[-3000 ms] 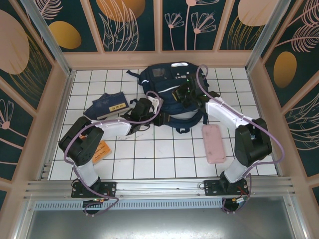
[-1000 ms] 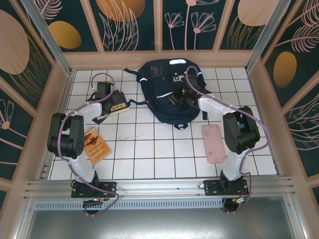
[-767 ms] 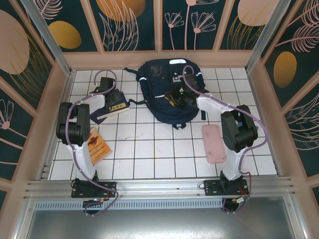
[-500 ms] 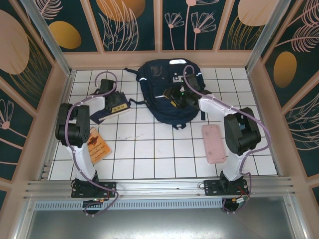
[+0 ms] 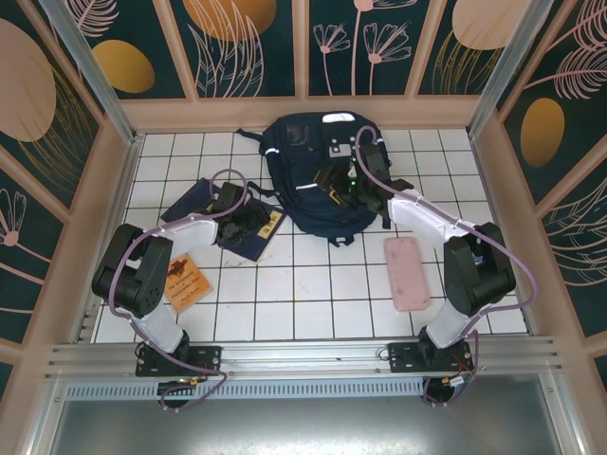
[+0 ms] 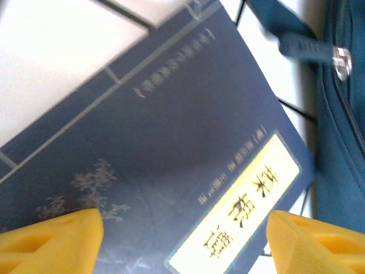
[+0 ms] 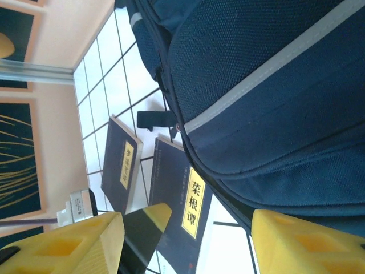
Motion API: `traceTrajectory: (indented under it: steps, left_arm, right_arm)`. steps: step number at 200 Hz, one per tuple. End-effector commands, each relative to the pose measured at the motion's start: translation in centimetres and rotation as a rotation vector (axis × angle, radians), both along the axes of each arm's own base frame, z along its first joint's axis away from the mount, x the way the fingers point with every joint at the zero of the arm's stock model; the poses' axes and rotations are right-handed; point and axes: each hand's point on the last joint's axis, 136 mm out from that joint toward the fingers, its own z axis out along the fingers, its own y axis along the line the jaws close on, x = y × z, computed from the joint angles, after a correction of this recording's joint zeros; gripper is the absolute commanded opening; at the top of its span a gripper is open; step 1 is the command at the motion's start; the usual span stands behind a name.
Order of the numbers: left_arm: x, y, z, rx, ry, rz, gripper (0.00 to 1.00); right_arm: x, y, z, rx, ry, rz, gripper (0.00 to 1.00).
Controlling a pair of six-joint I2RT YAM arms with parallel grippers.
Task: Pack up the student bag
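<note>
The student bag (image 5: 303, 152) lies flat at the back centre of the tiled table, navy with white stripes. It also shows in the right wrist view (image 7: 274, 85) and at the right edge of the left wrist view (image 6: 345, 148). A navy book with a yellow label (image 5: 264, 235) (image 6: 171, 131) (image 7: 182, 200) lies against the bag's left lower side. My left gripper (image 5: 248, 220) (image 6: 182, 228) hovers open just over its cover, jaws spread wide. My right gripper (image 5: 340, 185) (image 7: 188, 228) is open at the bag's lower part, nothing between its fingers.
A second navy book (image 5: 190, 202) (image 7: 121, 165) lies left of the first. An orange booklet (image 5: 180, 282) sits near the left arm. A flat pink case (image 5: 406, 273) lies at the right. Wooden walls (image 5: 104, 190) ring the table.
The left arm swung from the far-left book stack toward the bag, and one book now lies beside the bag. The right gripper went from shut on the bag to open.
</note>
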Motion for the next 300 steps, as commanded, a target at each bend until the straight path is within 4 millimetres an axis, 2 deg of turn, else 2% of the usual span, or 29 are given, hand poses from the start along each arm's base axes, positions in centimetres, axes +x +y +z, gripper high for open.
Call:
traceTrajectory:
  steps: [1, 8, 36, 50, 85, 110, 113, 144, 184, 213, 217, 245, 300]
  left_arm:
    - [-0.4, 1.3, 2.2, 0.062, 0.013, -0.021, 0.82]
    - [-0.2, 2.2, 2.3, 0.084, 0.015, -0.016, 0.82]
    - [1.1, 5.5, 2.5, 0.115, -0.005, 0.047, 0.82]
    - [1.4, 6.6, 2.0, 0.130, -0.002, 0.057, 0.82]
    - [1.4, 6.8, 0.3, 0.146, 0.036, 0.028, 0.76]
    - [1.1, 7.0, -0.6, 0.168, 0.057, 0.010, 0.76]
    - [0.8, 7.1, -1.5, 0.175, 0.082, 0.007, 0.76]
    - [0.1, 7.6, -2.8, 0.192, 0.111, 0.002, 0.77]
    - [-0.8, 6.2, -3.7, 0.126, 0.133, -0.055, 0.75]
    - [-2.5, 4.4, -3.6, 0.007, 0.132, -0.115, 0.68]
    - [-2.5, 4.2, -2.6, -0.008, 0.106, -0.117, 0.67]
    - [-4.4, 3.0, -2.1, -0.104, 0.101, -0.140, 0.63]
    - [-7.3, -1.5, -1.4, -0.268, 0.096, -0.261, 0.60]
  right_arm:
    - [-1.2, 1.1, 0.1, -0.064, -0.062, 0.062, 0.61]
    - [-1.3, 1.4, -0.2, -0.084, -0.068, 0.074, 0.61]
    - [-3.2, 4.7, -1.7, -0.154, -0.085, 0.178, 0.61]
    - [-4.0, 6.4, -2.6, -0.185, -0.074, 0.230, 0.61]
    - [-5.3, 10.4, -5.8, -0.285, -0.038, 0.317, 0.57]
    - [-5.5, 12.1, -8.0, -0.305, 0.002, 0.349, 0.52]
    - [-5.5, 12.2, -8.2, -0.307, 0.005, 0.354, 0.52]
    - [-5.4, 13.9, -9.9, -0.310, 0.038, 0.398, 0.50]
    - [-4.9, 14.5, -11.9, -0.349, 0.067, 0.408, 0.49]
    - [-4.5, 13.4, -13.0, -0.418, 0.080, 0.377, 0.49]
    - [-4.5, 13.2, -13.2, -0.429, 0.083, 0.374, 0.49]
    - [-4.6, 12.3, -14.2, -0.478, 0.102, 0.364, 0.49]
    - [-5.1, 12.5, -14.3, -0.473, 0.098, 0.409, 0.47]
